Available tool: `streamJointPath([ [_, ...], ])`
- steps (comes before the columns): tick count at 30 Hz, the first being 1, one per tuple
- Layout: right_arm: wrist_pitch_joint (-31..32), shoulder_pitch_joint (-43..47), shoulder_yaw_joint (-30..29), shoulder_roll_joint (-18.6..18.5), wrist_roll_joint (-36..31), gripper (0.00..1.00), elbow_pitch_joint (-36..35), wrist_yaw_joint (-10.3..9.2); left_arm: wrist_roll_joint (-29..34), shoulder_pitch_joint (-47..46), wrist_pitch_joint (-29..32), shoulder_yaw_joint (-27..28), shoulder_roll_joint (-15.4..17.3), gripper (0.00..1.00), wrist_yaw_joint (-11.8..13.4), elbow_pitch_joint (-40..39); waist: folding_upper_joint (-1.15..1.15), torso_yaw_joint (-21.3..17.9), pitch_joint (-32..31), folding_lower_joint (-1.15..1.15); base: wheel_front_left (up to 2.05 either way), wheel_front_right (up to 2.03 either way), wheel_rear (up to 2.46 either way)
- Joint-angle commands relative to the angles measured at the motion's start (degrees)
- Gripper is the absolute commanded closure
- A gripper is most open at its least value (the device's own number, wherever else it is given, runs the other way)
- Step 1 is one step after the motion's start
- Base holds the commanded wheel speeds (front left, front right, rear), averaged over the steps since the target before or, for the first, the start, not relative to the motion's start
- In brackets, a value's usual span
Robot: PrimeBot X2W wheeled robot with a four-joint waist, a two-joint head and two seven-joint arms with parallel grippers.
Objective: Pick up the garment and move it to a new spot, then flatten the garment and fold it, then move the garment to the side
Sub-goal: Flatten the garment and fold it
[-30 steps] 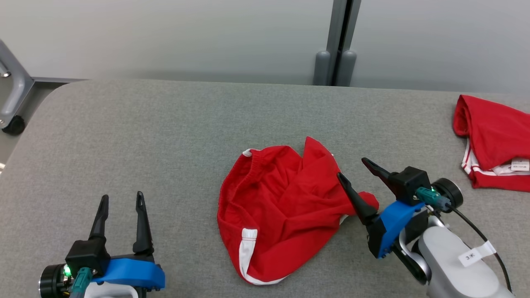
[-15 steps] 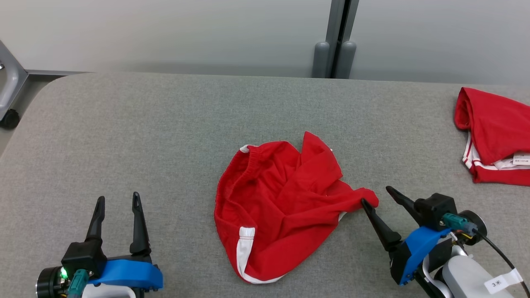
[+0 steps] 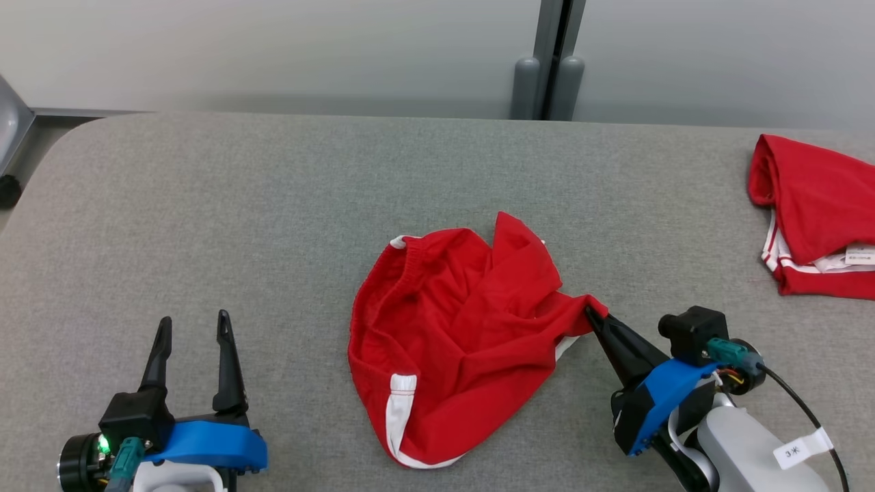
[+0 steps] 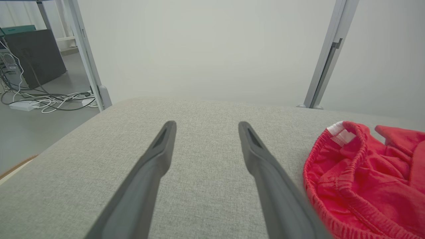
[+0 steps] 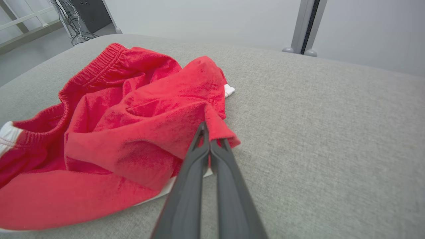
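The garment [image 3: 458, 335], red shorts with white trim and an elastic waistband, lies crumpled at the middle of the grey padded table [image 3: 273, 205]. My right gripper [image 3: 593, 316] is shut on the garment's right corner, its fingers pinching a fold of red cloth, as the right wrist view confirms for the gripper [image 5: 208, 139] and the garment [image 5: 132, 126]. My left gripper [image 3: 193, 326] stands open at the lower left, well clear of the cloth. In the left wrist view its fingers [image 4: 159, 156] spread over bare table, with the garment's waistband [image 4: 358, 172] off to the right.
A second red garment [image 3: 813, 219] with white trim lies folded at the table's far right edge. A grey post [image 3: 547, 61] stands behind the table against a pale wall. Cables and a dark box [image 4: 33, 56] sit on the floor beyond the table's left end.
My right gripper drew back to the garment's right corner and closed on it; it was open before. The left gripper has kept its place. The camera tilted slightly.
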Motion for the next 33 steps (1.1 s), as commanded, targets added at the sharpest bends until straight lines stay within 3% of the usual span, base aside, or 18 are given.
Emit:
streamJointPath([
  [1,-1.5,-0.2,0.6,-0.6,0.2,1.0,0.0,0.01,-0.2,-0.4,-0.3,0.3,0.0,0.0,-0.1,0.3,0.0,-0.5,-0.5,0.0,0.0,0.0,0.0],
  [6,-4.2,2.9,-0.2,-1.7,1.4,1.0,-3.2,0.01,0.0,1.1,-0.3,0.7,0.1,0.0,-0.3,0.4,0.0,-1.9,-2.3,0.0,0.0,0.0,0.0],
  [11,-2.5,9.4,-2.8,-2.3,-0.1,1.0,-12.2,0.02,0.0,2.2,-0.3,0.8,0.0,0.0,-0.3,0.4,0.0,-3.3,-3.9,0.0,0.0,0.0,0.0],
  [18,8.5,22.7,-9.2,-1.7,-4.5,1.0,-32.2,0.01,-0.3,2.9,-0.3,0.5,-0.1,0.0,-0.1,-0.2,0.0,-4.7,-4.3,0.0,0.0,0.0,0.0],
  [19,14.6,28.7,-13.2,-0.1,-6.3,1.0,-42.6,0.01,-0.4,2.9,-0.3,0.7,-0.1,0.0,-0.1,-0.5,0.0,-5.4,-3.8,0.0,0.0,0.0,0.0],
  [20,16.6,30.3,-14.9,0.6,-7.0,1.0,-45.6,0.01,-0.4,2.9,-0.3,0.9,-0.1,0.0,-0.1,-0.7,0.0,-5.8,-3.4,0.0,0.0,0.0,0.0],
  [26,17.5,29.8,-16.9,1.6,-8.4,1.0,-45.9,0.01,-0.6,2.0,-0.3,0.2,-0.2,0.0,0.0,-0.8,0.0,-5.3,-2.4,0.0,0.0,0.0,0.0],
  [33,13.1,20.6,-15.6,1.6,-8.7,1.0,-35.1,0.01,-0.5,0.2,-0.3,-0.3,-0.2,0.0,-0.3,-0.1,0.0,-3.8,-1.4,0.0,0.0,0.0,0.0],
])
